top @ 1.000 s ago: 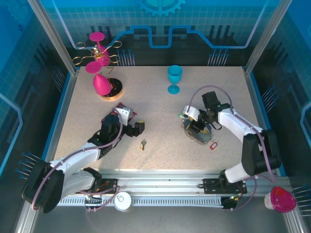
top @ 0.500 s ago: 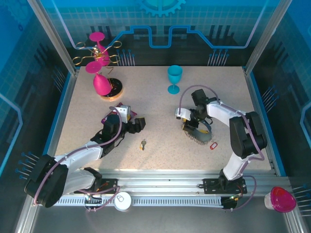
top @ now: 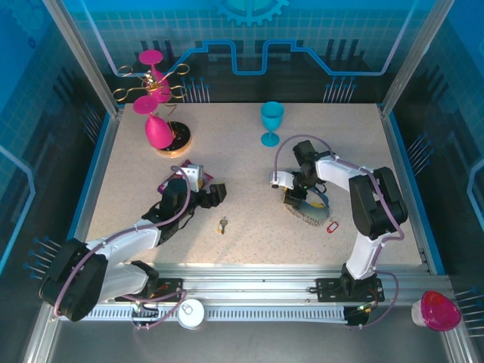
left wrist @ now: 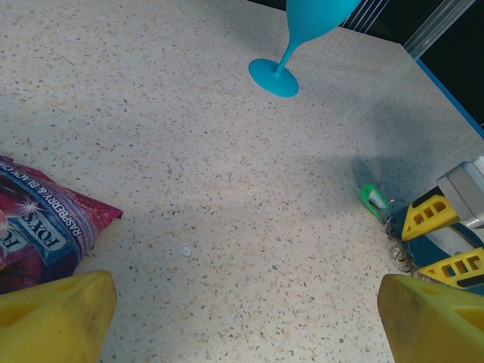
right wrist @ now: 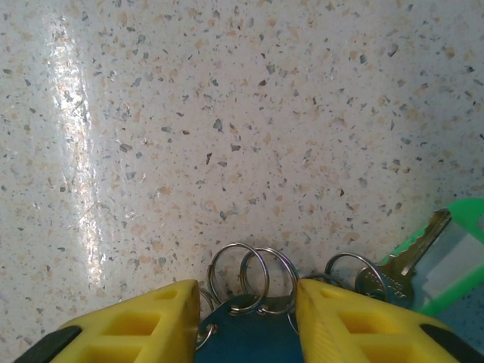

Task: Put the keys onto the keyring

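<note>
— Which step is in hand?
— Securing the ring, I am judging; the right tool [right wrist: 248, 301] is standing over the keyring [right wrist: 240, 274], jaws straddling its split rings and a blue tag [right wrist: 243, 333]; whether they are pinching, I cannot tell.
— And the left tool [left wrist: 242, 293]?
— Spread wide, carrying nothing; the loose key [top: 222, 224] is lying on the surface [top: 249, 162] near it, well apart from the keyring; it is probably needing fetching next.

Speckled beige table [top: 249, 174], blue-lit walls [top: 318, 30]
</note>
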